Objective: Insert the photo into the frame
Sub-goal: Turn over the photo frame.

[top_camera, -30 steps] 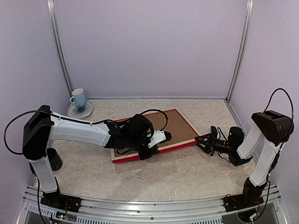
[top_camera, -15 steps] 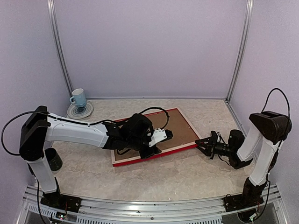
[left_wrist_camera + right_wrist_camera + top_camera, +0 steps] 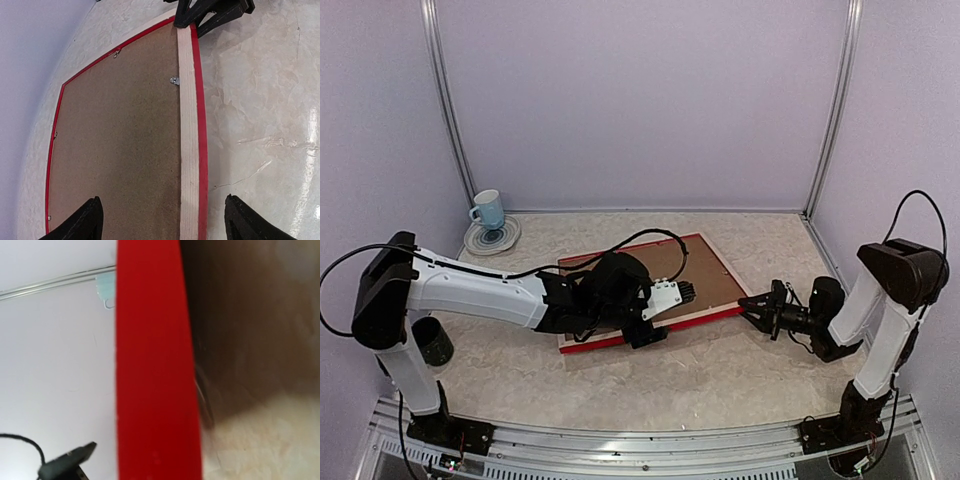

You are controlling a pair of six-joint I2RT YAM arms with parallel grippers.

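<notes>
Top external view showed the left gripper [image 3: 686,292] released, its jaws spread wide and pointing toward 3 o'clock low over the frame [image 3: 705,316]. In the left wrist view its two fingers [image 3: 92,220] stood well apart on either side of the frame's pale wooden near bar, touching neither that bar nor the brown backing board [image 3: 115,140] beside it. A small metal clip [image 3: 174,80] sat where the bar met the board. The right gripper [image 3: 752,303] was clenched on the frame's corner at 3 o'clock, one finger above the bar and one below; its own camera saw little but the red outer edge, close and blurred. The frame lay back up near the middle of the marbled table [image 3: 720,370], the board filling its opening. At 10 o'clock from the frame, by the back left corner, a light blue cup [image 3: 488,209] stood on a saucer [image 3: 492,238].
</notes>
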